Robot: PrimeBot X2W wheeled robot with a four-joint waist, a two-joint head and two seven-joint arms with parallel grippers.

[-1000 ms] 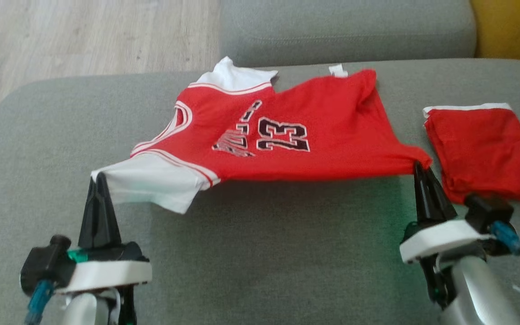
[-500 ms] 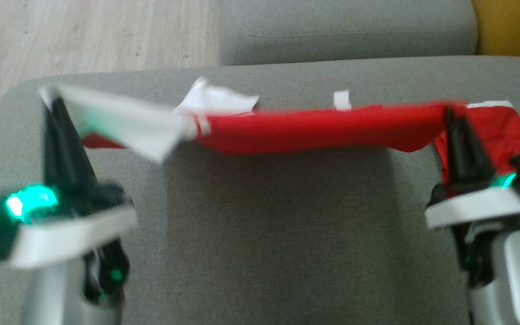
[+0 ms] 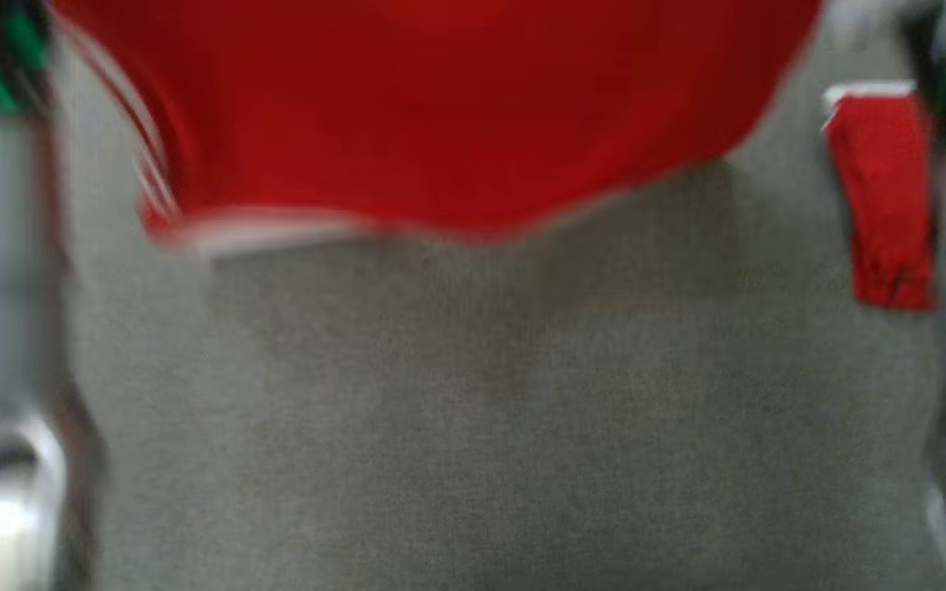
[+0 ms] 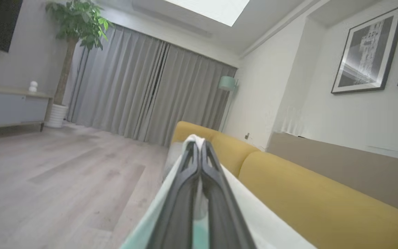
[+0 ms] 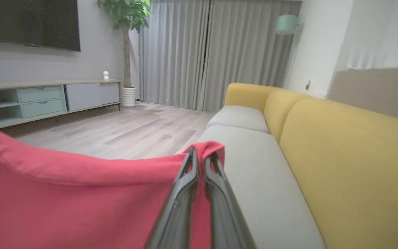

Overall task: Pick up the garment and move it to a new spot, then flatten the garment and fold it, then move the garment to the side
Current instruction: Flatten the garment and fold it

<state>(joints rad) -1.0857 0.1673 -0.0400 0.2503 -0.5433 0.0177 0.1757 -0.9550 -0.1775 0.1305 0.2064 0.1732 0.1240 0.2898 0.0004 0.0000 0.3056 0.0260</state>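
Head view is badly blurred. The garment [image 3: 440, 123], a red shirt with white trim, spreads across the upper middle of the frame, and its lower hem runs from lower left up to the right. It hangs in front of the grey seat cushion [image 3: 473, 427], which takes up the lower half. I cannot tell through the blur whether the hem touches the cushion. A smaller folded red piece [image 3: 884, 197] with a white band lies on the cushion at the upper right, apart from the garment. Pale smeared arms sit at the far left and far right edges.

Left wrist view: the left gripper [image 4: 199, 143] rises from the bottom centre with its fingers pressed together, pinching a white part of the garment [image 4: 254, 224] (a sleeve, by the look of it). The cloth peeks out at the tips and drapes away to the lower right.

Right wrist view: the right gripper [image 5: 200, 154] is also clamped tight, with a red edge of the garment [image 5: 64, 200] folded over its tips. The fabric stretches off to the lower left of the frame.

Behind both grippers are a yellow backrest [image 5: 340, 155] on the right, wood floor [image 5: 133, 131] at centre left, grey curtains [image 5: 212, 52] at the top centre, and a plant [image 5: 126, 14] at the top.
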